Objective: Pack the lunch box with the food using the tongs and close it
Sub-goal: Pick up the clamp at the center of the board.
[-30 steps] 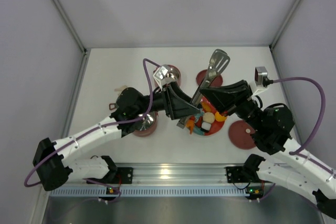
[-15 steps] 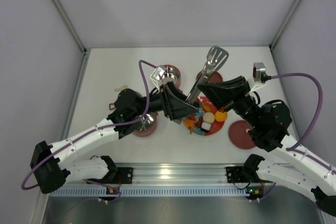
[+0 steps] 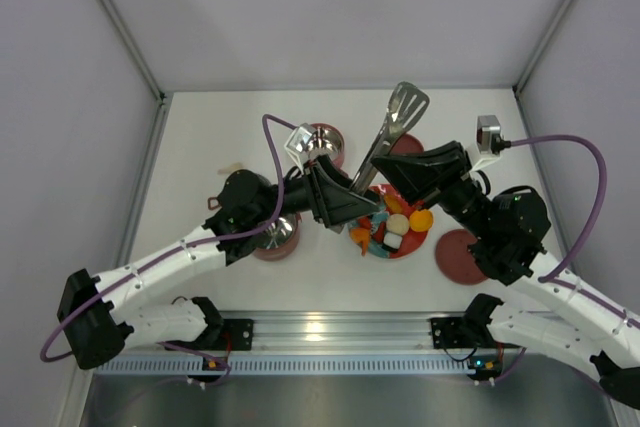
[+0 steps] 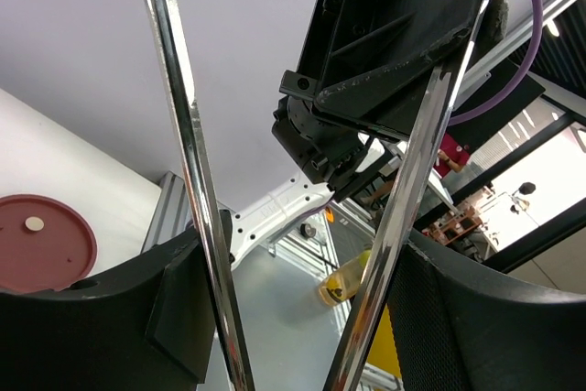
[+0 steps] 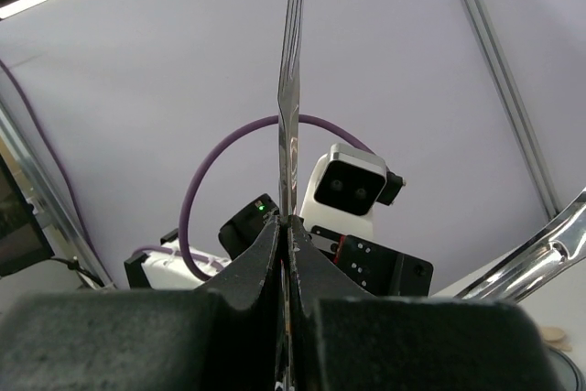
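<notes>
The silvery tongs (image 3: 392, 129) are held up over the table, slotted head toward the back wall. My left gripper (image 3: 362, 205) is part open round both of their thin arms; the left wrist view shows each arm (image 4: 195, 180) lying against the inner face of a finger (image 4: 183, 304). My right gripper (image 3: 386, 172) is shut on one arm, whose thin edge (image 5: 291, 89) rises out of its pressed fingers (image 5: 265, 263). The food (image 3: 398, 224) lies on the red plate (image 3: 412, 248) under both grippers. One pink pot (image 3: 330, 139) stands at the back, another (image 3: 281, 237) under my left arm.
One maroon lid (image 3: 462, 255) lies right of the plate, also seen in the left wrist view (image 4: 41, 244). A second lid (image 3: 405, 147) lies behind the tongs. Grey walls close in the back and sides, and a metal rail (image 3: 330, 327) runs along the near edge.
Both grippers have hardly moved the tongs; the head has shifted a little back and left. The grips have not changed.
</notes>
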`<act>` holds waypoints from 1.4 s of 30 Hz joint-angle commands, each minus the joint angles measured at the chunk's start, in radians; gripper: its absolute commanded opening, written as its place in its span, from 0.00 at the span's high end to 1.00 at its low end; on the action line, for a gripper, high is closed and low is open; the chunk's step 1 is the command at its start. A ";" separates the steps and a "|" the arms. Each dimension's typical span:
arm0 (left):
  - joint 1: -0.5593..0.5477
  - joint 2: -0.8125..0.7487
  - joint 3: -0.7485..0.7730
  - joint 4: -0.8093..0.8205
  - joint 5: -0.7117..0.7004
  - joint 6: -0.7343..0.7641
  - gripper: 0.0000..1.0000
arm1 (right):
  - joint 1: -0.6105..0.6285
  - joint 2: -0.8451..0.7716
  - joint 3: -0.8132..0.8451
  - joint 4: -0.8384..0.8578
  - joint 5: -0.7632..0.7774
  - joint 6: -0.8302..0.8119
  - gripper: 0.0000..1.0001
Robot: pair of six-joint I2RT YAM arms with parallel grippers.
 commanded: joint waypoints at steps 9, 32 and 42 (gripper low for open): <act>-0.001 -0.014 -0.008 0.052 -0.045 -0.023 0.43 | 0.017 -0.020 0.033 0.069 -0.005 -0.065 1.00; -0.001 -0.014 -0.024 0.083 -0.070 -0.031 0.41 | 0.018 -0.056 -0.026 0.087 0.012 -0.028 1.00; -0.001 -0.032 -0.019 0.008 -0.096 0.017 0.55 | 0.017 -0.066 -0.023 0.029 0.052 -0.036 1.00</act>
